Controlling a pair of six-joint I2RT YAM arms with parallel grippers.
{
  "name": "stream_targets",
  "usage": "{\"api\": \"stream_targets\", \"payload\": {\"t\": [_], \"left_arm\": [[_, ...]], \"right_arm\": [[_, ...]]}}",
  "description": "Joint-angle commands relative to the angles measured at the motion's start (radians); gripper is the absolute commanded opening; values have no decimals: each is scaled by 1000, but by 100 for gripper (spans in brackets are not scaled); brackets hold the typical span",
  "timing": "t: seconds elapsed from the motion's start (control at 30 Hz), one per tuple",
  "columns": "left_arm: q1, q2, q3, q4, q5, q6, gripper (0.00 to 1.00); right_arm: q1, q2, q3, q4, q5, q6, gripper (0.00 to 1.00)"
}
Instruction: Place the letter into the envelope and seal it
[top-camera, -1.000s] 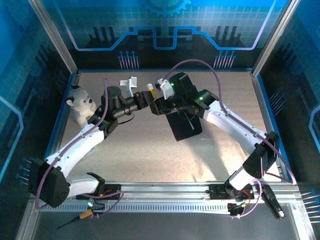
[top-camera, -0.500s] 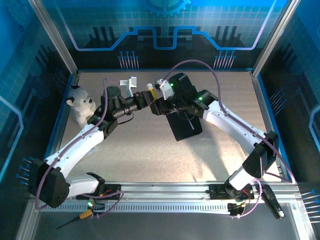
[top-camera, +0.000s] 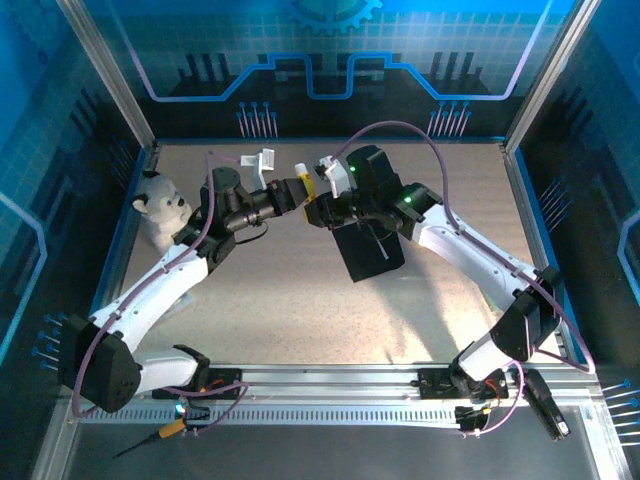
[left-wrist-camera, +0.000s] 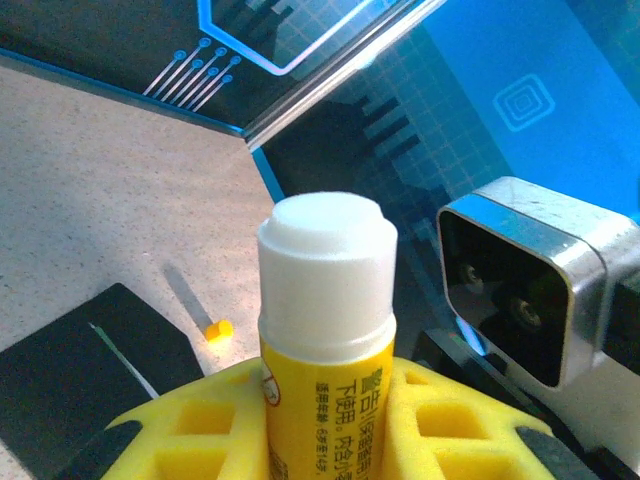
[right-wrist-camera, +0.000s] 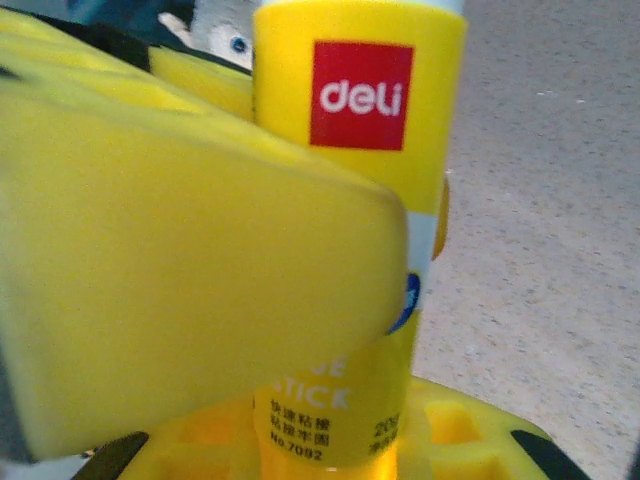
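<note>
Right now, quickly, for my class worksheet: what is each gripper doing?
Left gripper: closed, holding the yellow glue stick.
Right gripper: closed on the same glue stick.

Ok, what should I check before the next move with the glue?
1. Left claw shut on stick: ok.
2. Right claw firmly gripping stick: cannot tell; it is close against it.
3. Stick's white top is bare glue, not a cap: no, it is a cap.
4. Envelope lying flat on table: ok.
5. Letter inside envelope: cannot tell.
6. Yellow bit lies off the envelope: ok.
</note>
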Motion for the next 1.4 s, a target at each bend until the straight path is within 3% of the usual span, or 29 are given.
{"api": "stream_targets", "payload": {"t": [0.0, 0.3, 0.53, 0.7, 1.0, 1.1, 1.2, 1.37], "left_arm": [[44, 3, 23, 74, 39, -9, 0], [52, 1, -7, 215, 256, -39, 0], [52, -1, -26, 307, 349, -80, 0], [54, 13, -29, 368, 393, -121, 0], [56, 23, -40, 406, 399, -140, 0], [63, 22, -39, 399, 379, -137, 0], [71, 21, -30, 360, 347, -117, 0], [78, 16, 21, 203, 253, -36, 0]], "right_arm": [[-53, -68, -47, 62, -155, 26, 15], [-140, -135, -151, 379, -543, 107, 15], [-151, -143, -165, 530, -736, 178, 16], [-152, -137, -196, 727, -807, 310, 16], [-169, -140, -209, 802, -806, 356, 16], [-176, -151, -209, 748, -785, 327, 17], [-177, -170, -174, 507, -710, 184, 24], [-177, -193, -97, 154, -568, -23, 53]]}}
